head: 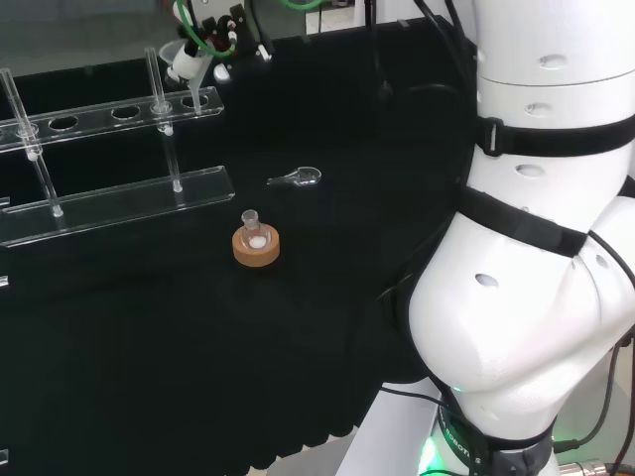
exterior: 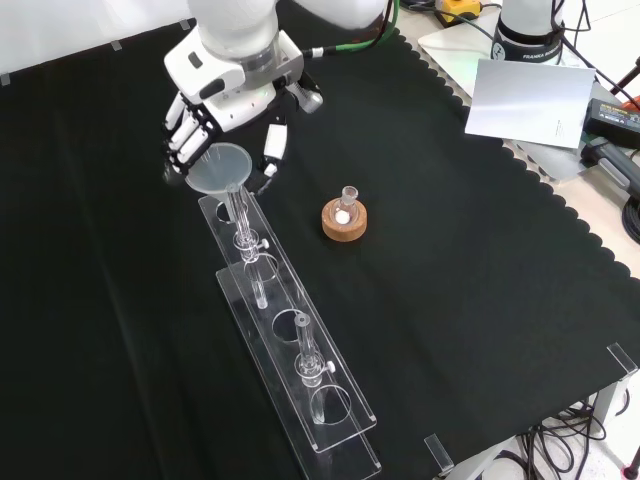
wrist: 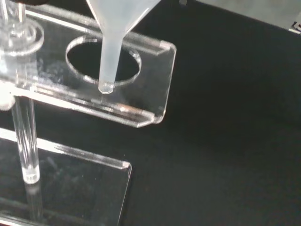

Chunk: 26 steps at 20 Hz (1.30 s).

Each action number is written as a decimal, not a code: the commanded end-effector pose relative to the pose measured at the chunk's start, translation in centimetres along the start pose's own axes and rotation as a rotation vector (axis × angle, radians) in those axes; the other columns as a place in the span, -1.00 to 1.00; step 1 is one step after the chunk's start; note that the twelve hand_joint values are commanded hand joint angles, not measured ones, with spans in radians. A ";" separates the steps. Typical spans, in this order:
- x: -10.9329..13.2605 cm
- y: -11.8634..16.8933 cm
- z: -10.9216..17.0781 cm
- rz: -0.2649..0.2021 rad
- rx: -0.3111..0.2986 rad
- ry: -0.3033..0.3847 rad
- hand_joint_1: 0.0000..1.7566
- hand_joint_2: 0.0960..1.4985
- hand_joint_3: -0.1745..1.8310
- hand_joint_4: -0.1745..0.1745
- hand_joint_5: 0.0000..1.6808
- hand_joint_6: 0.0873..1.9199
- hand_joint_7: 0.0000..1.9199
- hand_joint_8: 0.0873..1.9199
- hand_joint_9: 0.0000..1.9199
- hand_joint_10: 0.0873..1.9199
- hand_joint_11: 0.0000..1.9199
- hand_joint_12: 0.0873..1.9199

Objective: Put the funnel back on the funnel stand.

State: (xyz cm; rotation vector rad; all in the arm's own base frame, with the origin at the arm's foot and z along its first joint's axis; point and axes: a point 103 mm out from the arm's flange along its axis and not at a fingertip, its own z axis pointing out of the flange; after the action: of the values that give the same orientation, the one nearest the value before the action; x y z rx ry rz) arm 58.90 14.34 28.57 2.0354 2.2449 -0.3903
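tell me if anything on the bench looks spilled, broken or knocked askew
Nothing stands out. The hand holds the funnel upright over the end hole of the clear funnel stand, and the small flask sits upright in its cork ring.

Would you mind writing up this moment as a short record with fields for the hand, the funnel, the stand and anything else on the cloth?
hand: hand, fingers curled round the funnel's rim
funnel: funnel, upright, its stem tip at the end hole
stand: clear funnel stand, two tiers on posts
seating: funnel not yet resting on the stand
other: small flask on cork ring, beside the stand
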 end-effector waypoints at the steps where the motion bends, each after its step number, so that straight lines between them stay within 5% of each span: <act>1: 0.3 0.2 1.0 -0.001 0.019 -0.012 -0.23 -0.02 -0.34 -0.35 -0.36 -0.98 -0.43 -0.33 0.10 -0.63 -0.21 0.19; 7: 0.3 0.0 1.9 -0.010 0.049 0.005 -0.24 -0.03 -0.34 -0.36 -0.38 -0.99 -0.51 -0.30 -0.01 -0.59 -0.27 0.23; 15: 0.6 -1.1 2.0 -0.049 0.083 0.012 -0.39 -0.20 -0.43 -0.26 -0.71 -1.00 -0.96 -0.35 -0.63 -0.35 -0.66 0.44; 26: -1.9 -7.1 -2.3 -0.013 -0.020 0.064 -0.41 -0.21 -0.48 -0.27 -0.70 -1.00 -0.96 -0.34 -0.67 -0.29 -0.73 0.48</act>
State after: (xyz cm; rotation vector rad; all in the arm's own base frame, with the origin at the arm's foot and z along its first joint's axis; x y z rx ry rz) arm 55.29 13.71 29.54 2.0219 2.3049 -0.4124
